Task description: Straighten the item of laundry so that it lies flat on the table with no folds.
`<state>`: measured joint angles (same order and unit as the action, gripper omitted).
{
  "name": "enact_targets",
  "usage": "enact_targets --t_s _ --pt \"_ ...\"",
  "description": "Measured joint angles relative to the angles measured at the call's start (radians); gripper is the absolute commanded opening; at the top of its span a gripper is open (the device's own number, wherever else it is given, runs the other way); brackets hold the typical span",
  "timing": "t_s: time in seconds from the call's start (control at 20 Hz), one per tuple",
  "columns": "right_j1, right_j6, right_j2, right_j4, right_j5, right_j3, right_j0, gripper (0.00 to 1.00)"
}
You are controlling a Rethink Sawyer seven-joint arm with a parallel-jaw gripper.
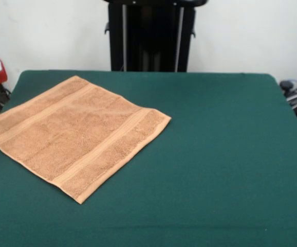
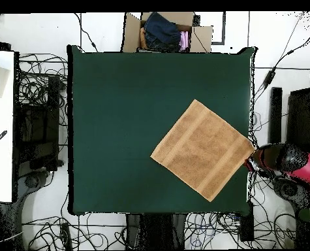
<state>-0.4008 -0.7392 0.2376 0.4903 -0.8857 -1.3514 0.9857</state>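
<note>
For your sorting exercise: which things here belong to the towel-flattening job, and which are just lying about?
Job:
towel, spread flat
green table

Lying about:
cardboard box of clothes beyond the table
cables on the floor

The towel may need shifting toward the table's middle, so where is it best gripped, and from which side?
The towel lies flat, unfolded and turned diamond-wise on the table. Probably best: pinch the free corner pointing toward the table's middle, coming straight down. One corner sits at the table's edge, harder to reach.

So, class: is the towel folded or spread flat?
Spread flat: the towel shows four corners and both woven bands, without visible folds.
</note>
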Motion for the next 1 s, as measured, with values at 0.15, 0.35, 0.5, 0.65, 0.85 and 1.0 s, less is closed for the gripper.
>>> enact_targets --t_s 0.15,0.35,0.5,0.65,0.85,1.0 --pt "-0.003 0.000 -0.004 0.000 0.000 -0.004 0.000 1.00" --pt "-0.029 0.000 -0.009 0.000 0.008 -0.034 -0.004 1.00" --pt "-0.064 0.000 -0.014 0.000 0.023 -0.072 -0.014 1.00" --pt "-0.116 0.000 -0.037 0.000 0.046 -0.126 -0.045 1.00" --pt "-0.159 0.000 -0.060 0.000 0.069 -0.169 -0.076 1.00" --pt "-0.194 0.000 -0.079 -0.001 0.090 -0.204 -0.103 1.00"
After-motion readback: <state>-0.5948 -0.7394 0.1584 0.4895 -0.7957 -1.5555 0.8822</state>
